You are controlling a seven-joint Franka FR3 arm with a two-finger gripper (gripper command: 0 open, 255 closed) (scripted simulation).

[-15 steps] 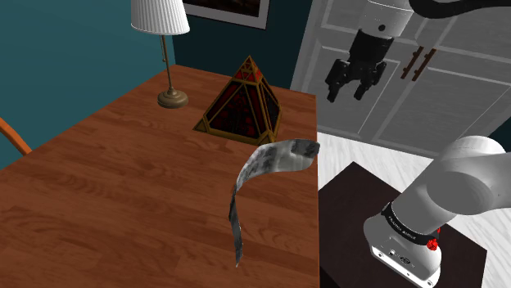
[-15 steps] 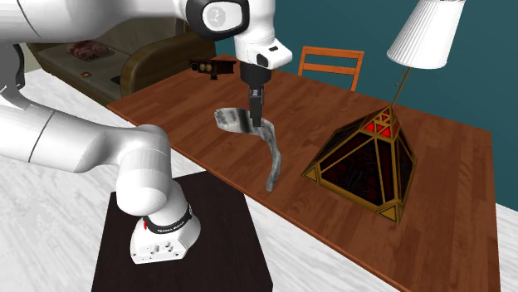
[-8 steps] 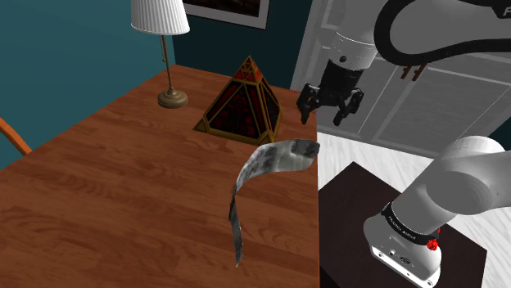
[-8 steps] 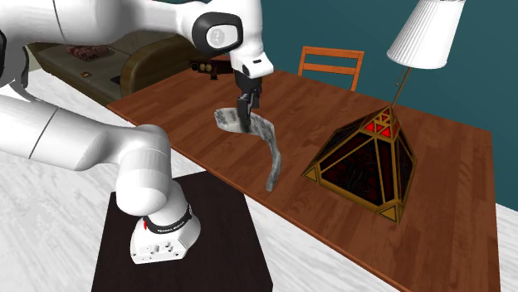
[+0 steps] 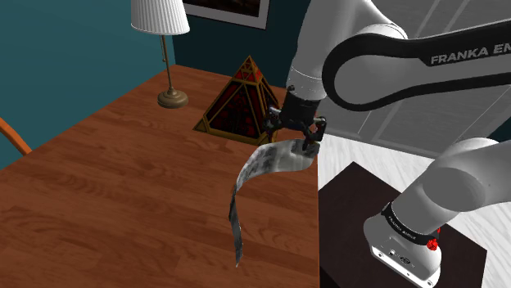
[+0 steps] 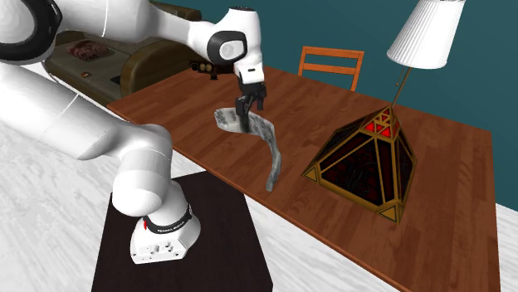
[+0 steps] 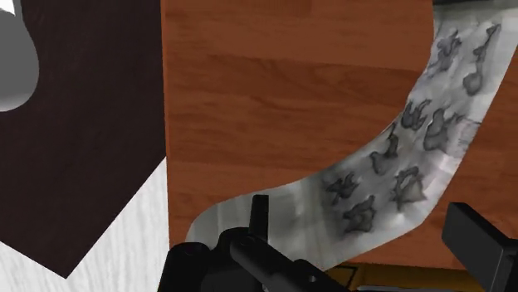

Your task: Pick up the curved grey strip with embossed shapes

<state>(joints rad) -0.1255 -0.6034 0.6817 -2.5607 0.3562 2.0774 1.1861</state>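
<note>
Gripper [image 5: 292, 137] points down, perhaps straddling strip [image 5: 264, 161].

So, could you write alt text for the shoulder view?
The open end effector hangs over the wide end of a curved grey strip at the wooden table's edge. A dark pyramid ornament and a white-shaded lamp stand behind.

Wooden table [image 5: 123, 180] bearing grey strip [image 5: 270, 159], pyramid lantern [image 5: 242, 102], lamp [image 5: 160, 16]

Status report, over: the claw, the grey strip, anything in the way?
Claw open, astride the raised broad end. Curved grey strip at table edge, not yet gripped. Pyramid lamp nearby, apart from both.
</note>
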